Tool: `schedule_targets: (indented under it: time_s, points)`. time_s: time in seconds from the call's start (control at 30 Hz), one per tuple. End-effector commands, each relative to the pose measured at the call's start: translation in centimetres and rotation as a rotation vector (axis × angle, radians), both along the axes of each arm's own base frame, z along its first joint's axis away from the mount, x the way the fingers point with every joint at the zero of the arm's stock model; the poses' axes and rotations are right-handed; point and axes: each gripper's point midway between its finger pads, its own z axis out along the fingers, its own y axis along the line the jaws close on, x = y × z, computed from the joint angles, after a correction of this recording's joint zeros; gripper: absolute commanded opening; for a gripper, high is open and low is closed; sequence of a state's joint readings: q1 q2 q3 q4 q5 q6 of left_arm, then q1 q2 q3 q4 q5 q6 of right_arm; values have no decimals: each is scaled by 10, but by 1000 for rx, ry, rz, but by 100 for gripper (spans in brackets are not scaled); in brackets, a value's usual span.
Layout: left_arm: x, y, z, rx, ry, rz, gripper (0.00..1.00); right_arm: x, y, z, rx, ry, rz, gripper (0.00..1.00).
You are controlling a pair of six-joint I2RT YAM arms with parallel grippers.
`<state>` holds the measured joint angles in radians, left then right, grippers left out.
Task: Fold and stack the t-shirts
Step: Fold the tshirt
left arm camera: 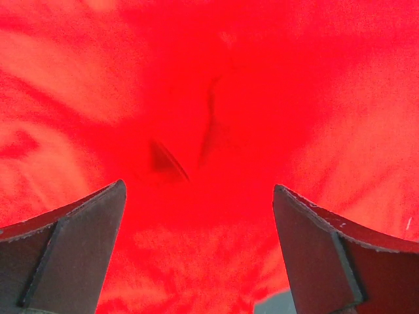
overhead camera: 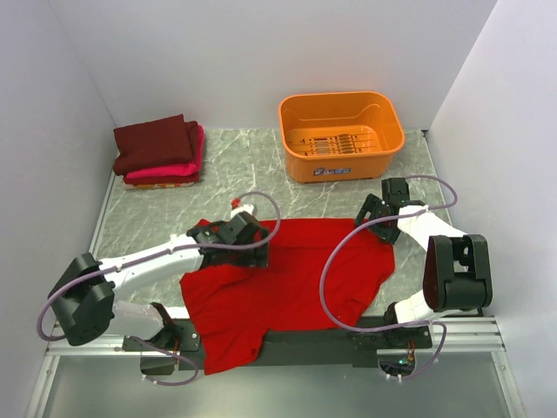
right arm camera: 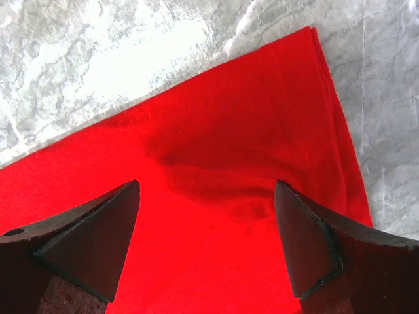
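Two of three look done: the maroon shirt [overhead camera: 154, 142] lies folded on the pink shirt [overhead camera: 170, 169] at the far left of the bench [overhead camera: 235, 165]. The red shirt [overhead camera: 278, 287] lies spread and rumpled, near centre, not yet folded. The left end effector [left arm camera: 200, 196] hangs over its far left part and the right end effector [right arm camera: 206, 190] over its far right corner. Both gape wide and hold nothing. Folding and stacking the red shirt remains.

Orange basket [overhead camera: 305, 164] (slatted) stands at back; tabletop [overhead camera: 252, 165] marbled.
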<state>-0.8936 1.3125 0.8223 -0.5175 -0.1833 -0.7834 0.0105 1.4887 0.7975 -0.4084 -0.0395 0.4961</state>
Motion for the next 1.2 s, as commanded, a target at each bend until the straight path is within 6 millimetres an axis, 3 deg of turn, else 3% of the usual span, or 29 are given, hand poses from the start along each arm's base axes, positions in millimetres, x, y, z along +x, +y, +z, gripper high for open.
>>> schedule_targets:
  time_s: [0.0, 0.23, 0.43, 0.53, 0.7, 0.87, 1.0, 1.1, 1.17]
  points:
    - [36, 2, 14, -39, -74, 114, 99, 2, -4, 10, -20, -32, 5, 89]
    - [48, -20, -11, -25, -23, 43, 99, 0, -5, 9, -22, -28, 3, 89]
    - [50, -44, -7, -65, -28, -101, 99, -1, -5, 8, -25, -23, 3, 89]
    - [36, -65, -6, -144, 21, -207, 99, -1, -8, 10, -34, -26, -2, 90]
    - [5, -79, -16, -111, 68, -307, 99, -1, -7, 14, -33, -35, -3, 90]
    - [-14, -100, 7, -214, 65, -363, 99, 0, -6, 14, -27, -43, 2, 90]
    - [-10, -102, 20, -211, 31, -338, 99, 2, -6, 18, -28, -63, 9, 90]
    - [0, -92, 24, -171, -7, -275, 99, 3, -6, 23, -28, -84, 9, 90]
    - [17, -75, 29, -107, -75, -181, 99, 4, -7, 27, -34, -97, 2, 90]
